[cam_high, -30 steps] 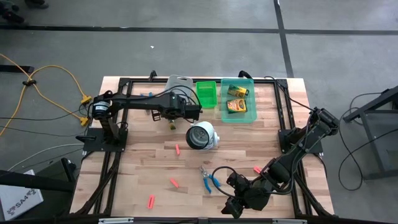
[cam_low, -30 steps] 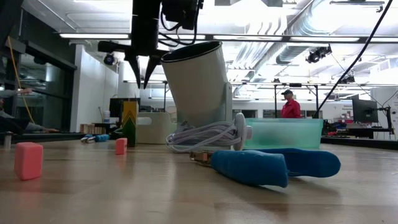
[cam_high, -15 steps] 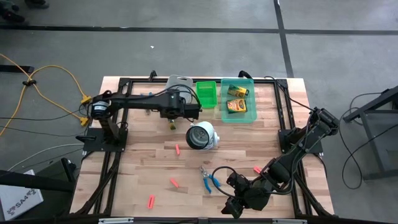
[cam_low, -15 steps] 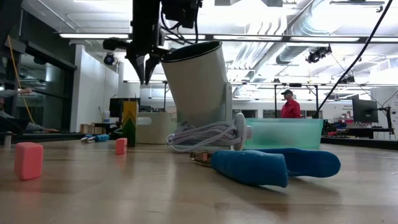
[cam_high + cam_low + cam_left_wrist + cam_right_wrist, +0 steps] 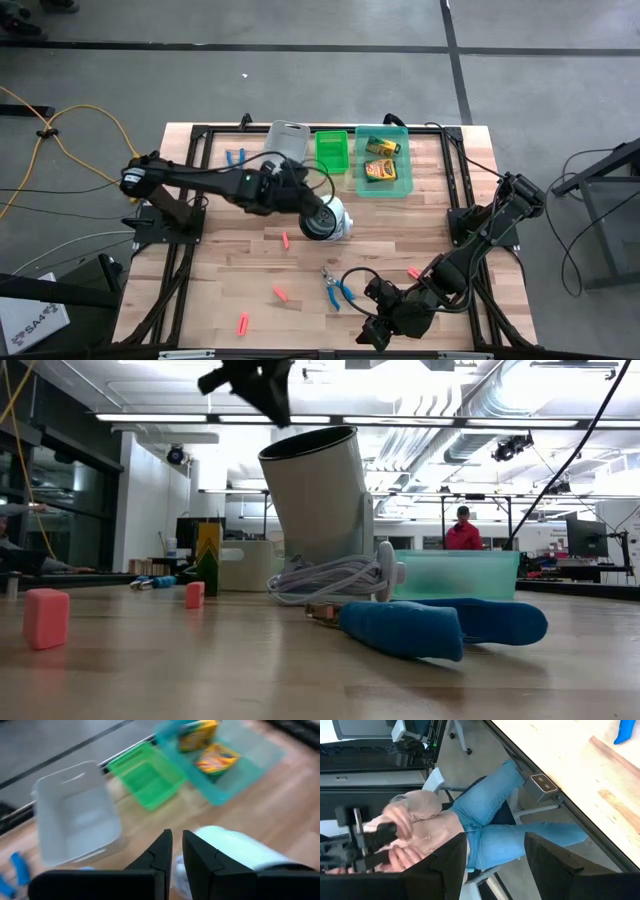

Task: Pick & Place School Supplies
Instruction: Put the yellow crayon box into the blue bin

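We see the left gripper [image 5: 300, 197] has swung from beside the green bin [image 5: 331, 150] to over the round white object [image 5: 325, 217].

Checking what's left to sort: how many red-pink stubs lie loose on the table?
4: one left of the white object, one left of the scissors, one near the front edge, one right of the scissors. Others may be hidden.

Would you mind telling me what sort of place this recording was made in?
Probably a robotics lab or workshop. The wooden table stands on a grey concrete floor, an exposed duct runs across the high ceiling, and a person stands among benches in the open hall behind.
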Controlling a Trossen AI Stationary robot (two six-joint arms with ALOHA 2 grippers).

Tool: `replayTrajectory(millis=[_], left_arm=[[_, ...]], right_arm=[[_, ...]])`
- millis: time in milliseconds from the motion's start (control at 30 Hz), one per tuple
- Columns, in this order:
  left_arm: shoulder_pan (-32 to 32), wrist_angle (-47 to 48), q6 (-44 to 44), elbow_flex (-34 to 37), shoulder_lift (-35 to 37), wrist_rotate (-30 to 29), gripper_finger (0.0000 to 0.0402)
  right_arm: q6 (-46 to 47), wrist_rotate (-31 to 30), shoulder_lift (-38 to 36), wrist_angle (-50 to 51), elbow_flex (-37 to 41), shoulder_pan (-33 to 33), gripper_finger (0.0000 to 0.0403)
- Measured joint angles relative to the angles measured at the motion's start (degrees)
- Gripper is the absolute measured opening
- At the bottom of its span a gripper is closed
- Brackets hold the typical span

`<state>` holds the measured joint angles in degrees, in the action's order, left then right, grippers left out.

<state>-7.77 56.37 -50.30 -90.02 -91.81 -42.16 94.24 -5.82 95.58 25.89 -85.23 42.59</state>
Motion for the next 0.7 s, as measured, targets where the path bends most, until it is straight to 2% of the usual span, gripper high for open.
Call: replayTrajectory(millis=[267, 367, 700], left_arm=[[-4.4, -5.1, 7.2, 0.0, 0.0, 0.2, 0.004], [-5.6, -5.4, 7.4, 0.0, 0.0, 1.9, 0.004], [-6.2, -10.4, 8.2, 0.0, 0.0, 1.8, 0.004]], right_arm=[[0.0, 0.0, 0.0, 0.0, 0.0, 0.0, 0.0189], [0.0, 0.0, 0.0, 0.0, 0.0, 0.0, 0.0189], [0.0, 0.0, 0.0, 0.0, 0.0, 0.0, 0.0189]])
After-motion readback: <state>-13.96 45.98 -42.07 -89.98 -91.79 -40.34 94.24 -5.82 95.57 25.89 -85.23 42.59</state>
